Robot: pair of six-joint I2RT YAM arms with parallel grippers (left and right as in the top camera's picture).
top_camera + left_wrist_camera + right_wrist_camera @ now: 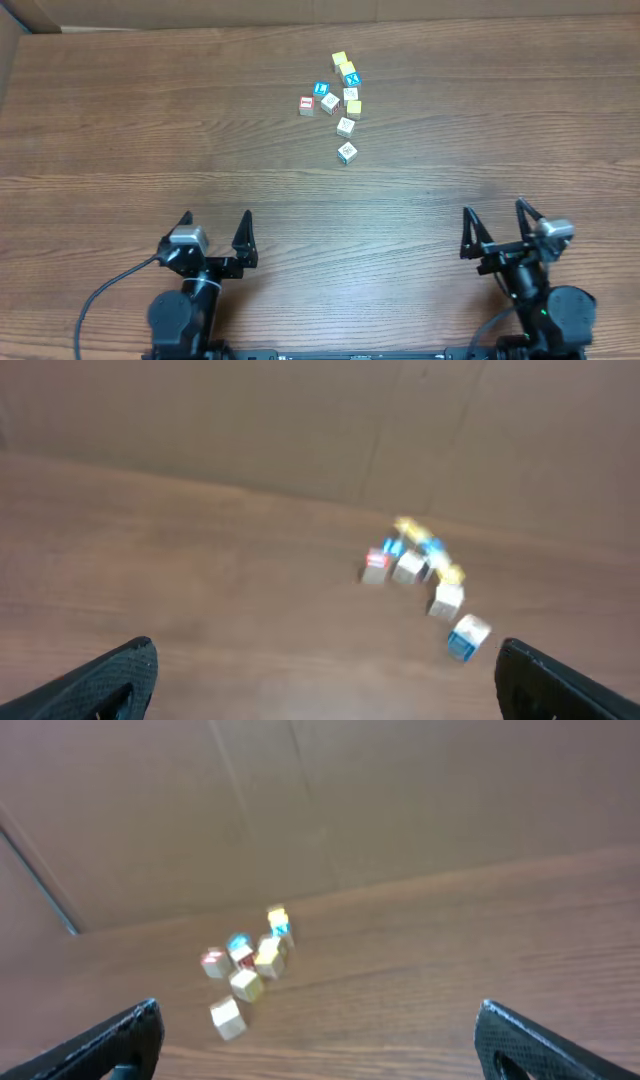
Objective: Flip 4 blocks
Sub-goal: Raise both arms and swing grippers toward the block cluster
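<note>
A brown wood-grain tabletop [120, 120] runs back to a cardboard wall [300, 12].

From overhead, the blocks lie in a small cluster on the far half, near the middle. The blue-faced block [321, 89] is at the cluster's left, with the reddish block [306, 105] just beside it. A pale block [346, 126] and the nearest pale block [347, 152] trail toward the arms. A blue cube marked X [351, 79] and a yellow cube [340, 60] sit farther back. The left jaws and right jaws stand spread wide at the near edge, grasping nothing, well apart from the cluster.

The left wrist view is blurred. The cluster lies ahead, right of centre, and dark fingers [110, 685] fill the lower corners with bare wood between them.

In the right wrist view the cluster lies left of centre, and the fingers [110, 1045] are likewise splayed and unladen.
</note>
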